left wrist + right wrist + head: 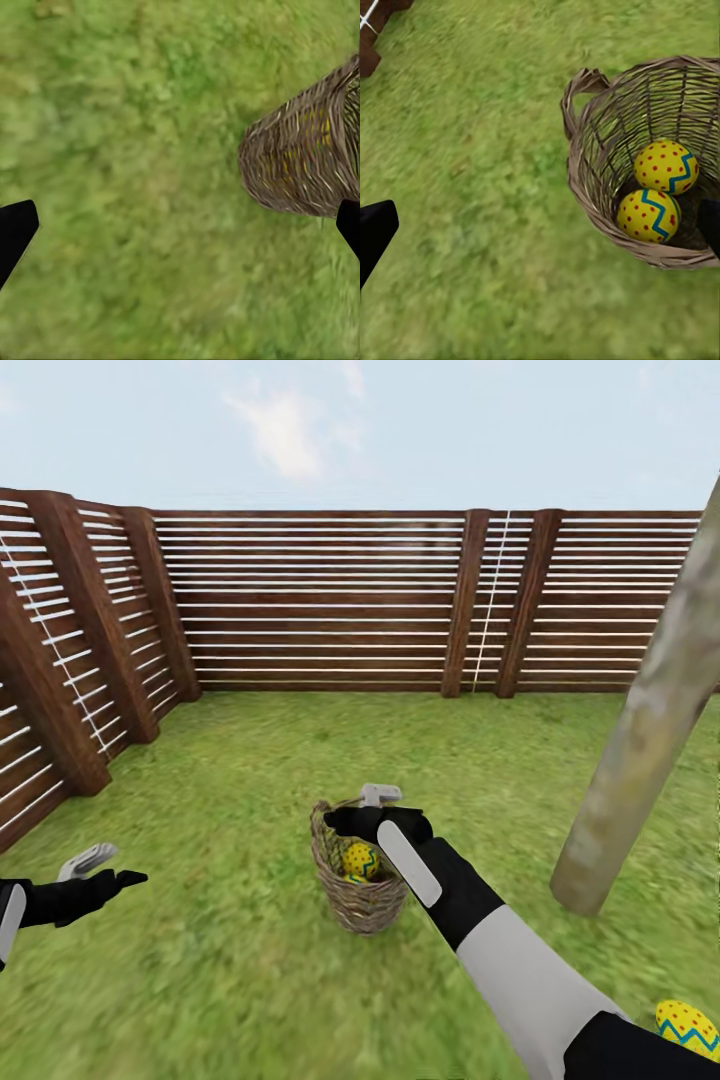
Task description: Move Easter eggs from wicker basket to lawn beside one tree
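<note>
Right gripper (372, 807) held open above wicker basket (585, 161), two Easter eggs (665, 166) (649, 215) inside. Left gripper (108, 864) open over lawn (230, 780). Third egg (688, 1028) near tree (640, 745).

Two eggs (665, 166) in one basket (585, 142), a third egg (688, 1028) on the grass, one tree trunk (640, 750), two pincers (380, 797)

Two eggs (656, 191) lie in the basket (358, 900) at frame centre; tree (640, 750) right; third egg (690, 1028) lower right.

Open lawn (240, 780) rings the basket (355, 895); tree (640, 750) stands right.
</note>
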Robot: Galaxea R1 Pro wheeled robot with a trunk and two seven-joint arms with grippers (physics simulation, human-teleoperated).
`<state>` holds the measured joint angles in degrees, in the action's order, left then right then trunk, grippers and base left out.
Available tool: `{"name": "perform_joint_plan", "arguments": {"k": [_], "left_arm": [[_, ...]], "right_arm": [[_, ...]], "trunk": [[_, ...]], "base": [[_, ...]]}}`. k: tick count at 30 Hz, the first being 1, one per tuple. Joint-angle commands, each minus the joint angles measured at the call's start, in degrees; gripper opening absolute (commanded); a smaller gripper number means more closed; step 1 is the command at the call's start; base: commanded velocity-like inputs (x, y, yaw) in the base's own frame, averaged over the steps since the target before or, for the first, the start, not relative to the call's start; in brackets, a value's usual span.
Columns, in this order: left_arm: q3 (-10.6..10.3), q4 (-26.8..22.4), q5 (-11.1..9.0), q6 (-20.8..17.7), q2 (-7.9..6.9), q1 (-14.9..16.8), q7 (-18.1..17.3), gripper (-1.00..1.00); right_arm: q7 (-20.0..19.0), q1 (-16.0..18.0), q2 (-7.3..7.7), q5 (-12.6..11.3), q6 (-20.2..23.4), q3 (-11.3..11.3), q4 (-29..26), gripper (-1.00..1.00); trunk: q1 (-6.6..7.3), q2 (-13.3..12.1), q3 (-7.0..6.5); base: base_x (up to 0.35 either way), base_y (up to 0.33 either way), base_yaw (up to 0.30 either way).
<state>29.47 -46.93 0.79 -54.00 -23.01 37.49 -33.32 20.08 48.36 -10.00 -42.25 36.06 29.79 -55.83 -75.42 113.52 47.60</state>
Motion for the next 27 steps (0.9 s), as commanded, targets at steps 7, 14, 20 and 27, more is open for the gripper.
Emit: {"name": "perform_joint_plan", "arguments": {"k": [7, 14, 20, 27], "left_arm": [[0.15, 0.00, 0.09, -0.32, 0.01, 0.04, -0.26, 1.00], [0.15, 0.00, 0.09, -0.32, 0.05, 0.04, -0.26, 1.00], [0.15, 0.00, 0.09, -0.32, -0.01, 0.04, -0.26, 1.00], [0.15, 0.00, 0.09, -0.32, 0.01, 0.04, -0.26, 1.00]], "right_arm": [[0.66, 0.06, 0.00, -0.61, 0.15, -0.02, 0.02, 1.00], [0.58, 0.06, 0.00, -0.63, 0.15, -0.08, 0.11, 1.00], [0.57, 0.06, 0.00, -0.64, 0.15, -0.08, 0.21, 1.00], [0.57, 0.06, 0.00, -0.64, 0.15, -0.08, 0.24, 1.00]], "trunk": [[0.00, 0.03, 0.56], [0.00, 0.03, 0.94], [0.00, 0.03, 1.25], [0.00, 0.03, 1.60]], "base": [[0.049, 0.204, -0.189], [0.099, 0.081, -0.234], [0.107, 0.168, -0.243], [0.142, 0.252, -0.243]]}}
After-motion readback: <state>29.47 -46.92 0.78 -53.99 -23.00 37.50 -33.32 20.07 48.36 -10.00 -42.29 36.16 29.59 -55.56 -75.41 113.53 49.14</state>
